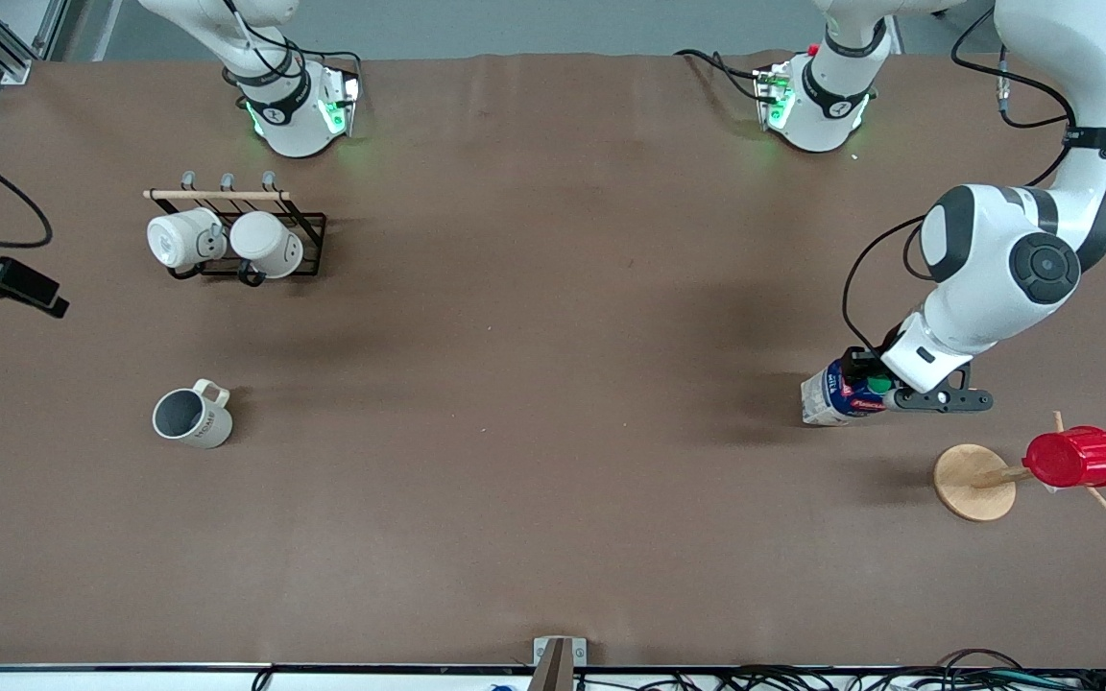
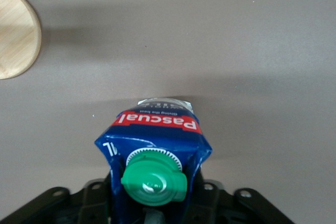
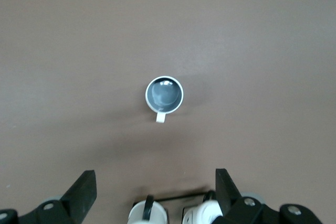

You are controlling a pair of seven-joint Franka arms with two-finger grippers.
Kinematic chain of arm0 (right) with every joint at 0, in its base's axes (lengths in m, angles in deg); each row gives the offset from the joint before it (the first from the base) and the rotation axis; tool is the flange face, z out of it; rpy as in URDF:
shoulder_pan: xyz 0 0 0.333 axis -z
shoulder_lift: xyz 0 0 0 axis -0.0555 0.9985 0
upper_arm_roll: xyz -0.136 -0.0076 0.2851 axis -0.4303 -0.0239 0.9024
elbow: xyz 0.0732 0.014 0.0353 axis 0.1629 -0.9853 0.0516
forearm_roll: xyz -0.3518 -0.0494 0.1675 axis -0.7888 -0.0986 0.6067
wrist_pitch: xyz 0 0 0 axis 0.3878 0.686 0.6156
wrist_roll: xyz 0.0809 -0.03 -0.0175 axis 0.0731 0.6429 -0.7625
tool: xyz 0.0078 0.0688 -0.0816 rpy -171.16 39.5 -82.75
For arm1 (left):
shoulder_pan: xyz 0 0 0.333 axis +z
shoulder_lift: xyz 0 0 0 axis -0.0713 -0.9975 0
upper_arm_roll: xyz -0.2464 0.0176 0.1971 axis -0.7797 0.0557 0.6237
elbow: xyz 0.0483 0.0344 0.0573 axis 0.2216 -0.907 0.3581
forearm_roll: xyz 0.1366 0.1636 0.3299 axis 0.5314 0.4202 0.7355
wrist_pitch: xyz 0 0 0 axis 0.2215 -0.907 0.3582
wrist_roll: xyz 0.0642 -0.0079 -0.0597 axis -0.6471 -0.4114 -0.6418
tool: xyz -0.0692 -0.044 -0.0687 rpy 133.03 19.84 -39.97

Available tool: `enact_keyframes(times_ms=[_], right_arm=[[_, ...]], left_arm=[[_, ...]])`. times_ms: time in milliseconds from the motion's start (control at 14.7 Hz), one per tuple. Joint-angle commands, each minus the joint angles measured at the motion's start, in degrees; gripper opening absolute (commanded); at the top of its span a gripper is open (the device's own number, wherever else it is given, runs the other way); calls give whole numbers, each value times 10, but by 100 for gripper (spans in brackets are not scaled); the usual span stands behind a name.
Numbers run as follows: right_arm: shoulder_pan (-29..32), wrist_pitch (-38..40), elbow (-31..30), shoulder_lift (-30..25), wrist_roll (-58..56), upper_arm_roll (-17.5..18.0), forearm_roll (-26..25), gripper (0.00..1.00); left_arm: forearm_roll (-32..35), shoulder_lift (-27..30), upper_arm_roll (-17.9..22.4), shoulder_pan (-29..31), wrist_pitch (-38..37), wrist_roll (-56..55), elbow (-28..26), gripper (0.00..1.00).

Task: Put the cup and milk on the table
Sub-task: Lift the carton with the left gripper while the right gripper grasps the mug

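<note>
The cream-beige cup (image 1: 193, 417) stands upright on the brown table (image 1: 553, 384) toward the right arm's end, and it shows from above in the right wrist view (image 3: 164, 95). The milk (image 1: 827, 395) is at the left arm's end, its base at the table surface. My left gripper (image 1: 884, 389) is closing on its dark blue top by the green cap, as the left wrist view (image 2: 155, 192) shows with the milk (image 2: 157, 129). My right gripper (image 3: 155, 190) is open and empty, high over the mug rack, and at the left edge of the front view.
A black wire rack (image 1: 308, 245) holding two white mugs (image 1: 227, 240) stands farther from the front camera than the cup. A wooden mug tree with a round base (image 1: 973, 480) carries a red ribbed cup (image 1: 1073, 458) beside the milk, nearer to the front camera.
</note>
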Motion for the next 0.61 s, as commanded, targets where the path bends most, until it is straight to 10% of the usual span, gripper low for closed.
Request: enact_keyframes(times_ms=[0, 543], right_arm=[[31, -102, -78, 26, -42, 2, 10, 100], [49, -299, -118, 184, -51, 4, 10, 100]], left_arm=[[7, 3, 0, -6, 3, 1, -7, 30], [6, 10, -21, -12, -12, -4, 22, 14]])
